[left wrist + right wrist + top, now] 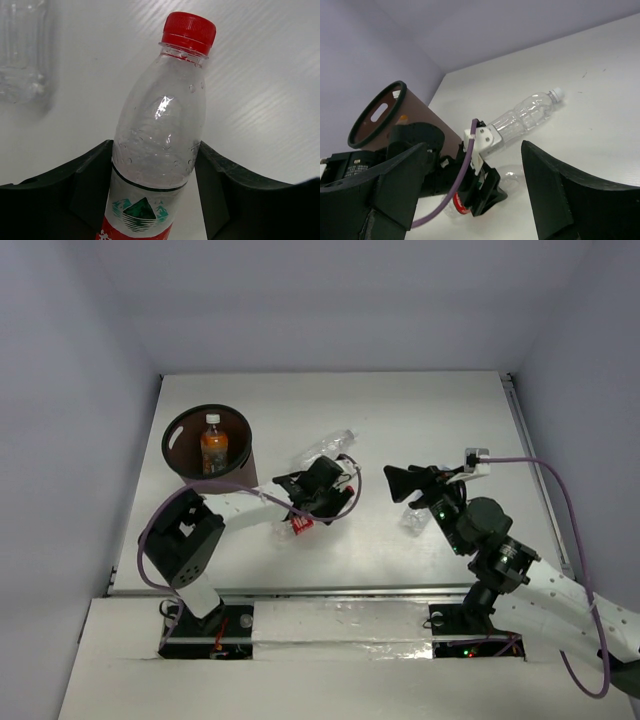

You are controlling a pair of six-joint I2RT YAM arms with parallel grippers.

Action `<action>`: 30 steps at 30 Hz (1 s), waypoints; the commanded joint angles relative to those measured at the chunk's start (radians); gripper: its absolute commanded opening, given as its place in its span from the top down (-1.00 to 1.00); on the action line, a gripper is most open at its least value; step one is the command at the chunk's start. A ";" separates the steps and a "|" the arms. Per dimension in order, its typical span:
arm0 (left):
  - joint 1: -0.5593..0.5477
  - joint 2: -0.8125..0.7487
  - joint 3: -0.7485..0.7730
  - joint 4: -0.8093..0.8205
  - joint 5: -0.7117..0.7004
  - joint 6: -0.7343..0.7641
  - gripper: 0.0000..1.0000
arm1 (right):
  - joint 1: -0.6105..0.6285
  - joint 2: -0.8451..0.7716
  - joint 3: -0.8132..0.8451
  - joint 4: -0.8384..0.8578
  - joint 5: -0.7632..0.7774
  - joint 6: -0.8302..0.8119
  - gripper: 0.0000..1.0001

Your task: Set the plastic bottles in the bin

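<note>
The dark brown bin point(183, 462) stands at the back left with the orange bottle point(214, 447) upright inside it. My left gripper point(305, 498) is shut on the red-labelled, red-capped bottle point(160, 140); both fingers touch its sides, and it lies low at the table. The plain clear bottle point(332, 447) lies just behind that gripper and also shows in the right wrist view point(530, 115). My right gripper point(404, 480) is open and empty, to the right of the left gripper. Another clear bottle point(412, 519) lies partly hidden under the right arm.
The bin's wall point(422, 114) stands close behind my left arm. A purple cable point(560, 490) loops over the table's right side. The table's right edge rail point(525, 430) runs along the far right.
</note>
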 commanded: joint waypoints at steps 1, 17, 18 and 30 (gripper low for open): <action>-0.041 -0.005 0.014 -0.048 0.007 -0.023 0.08 | -0.007 -0.018 0.003 0.038 0.019 -0.012 -0.61; 0.061 -0.483 0.311 0.148 -0.135 -0.145 0.15 | -0.007 -0.261 0.050 -0.183 0.117 -0.001 -0.59; 0.086 -0.540 0.307 0.189 -0.154 -0.167 0.15 | -0.007 -0.253 0.050 -0.177 0.111 -0.004 -0.59; 0.477 -0.727 0.152 0.503 -0.377 -0.142 0.13 | -0.007 -0.075 0.057 -0.088 -0.070 -0.004 -0.57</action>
